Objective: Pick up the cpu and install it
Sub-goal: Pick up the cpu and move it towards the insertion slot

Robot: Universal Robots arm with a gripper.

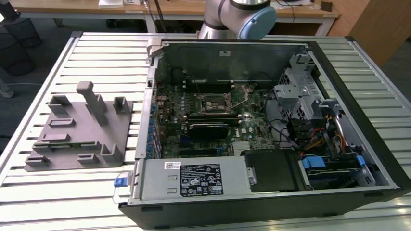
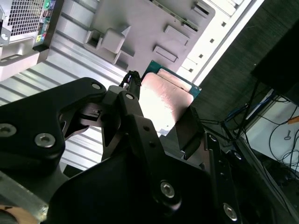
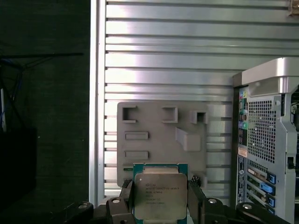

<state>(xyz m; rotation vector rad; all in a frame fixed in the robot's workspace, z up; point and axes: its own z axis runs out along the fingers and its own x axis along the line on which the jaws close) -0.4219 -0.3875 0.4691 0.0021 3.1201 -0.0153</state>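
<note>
The cpu (image 3: 160, 189) is clamped in the jaws of the gripper (image 3: 161, 199), with the arm (image 1: 239, 18) raised high over the grey tray (image 3: 154, 126).

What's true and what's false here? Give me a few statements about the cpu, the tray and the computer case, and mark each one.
1. The end effector grips the cpu between its fingers. True.
2. The grey tray rests on the slatted table. True.
3. The cpu lies on the grey tray. False: it is in the end effector's grip, off the tray.
4. The grey tray is at the exterior view's right of the computer case. False: it is at the exterior view's left of the case.
5. The computer case is closed up. False: its side is open and the motherboard shows inside.
</note>
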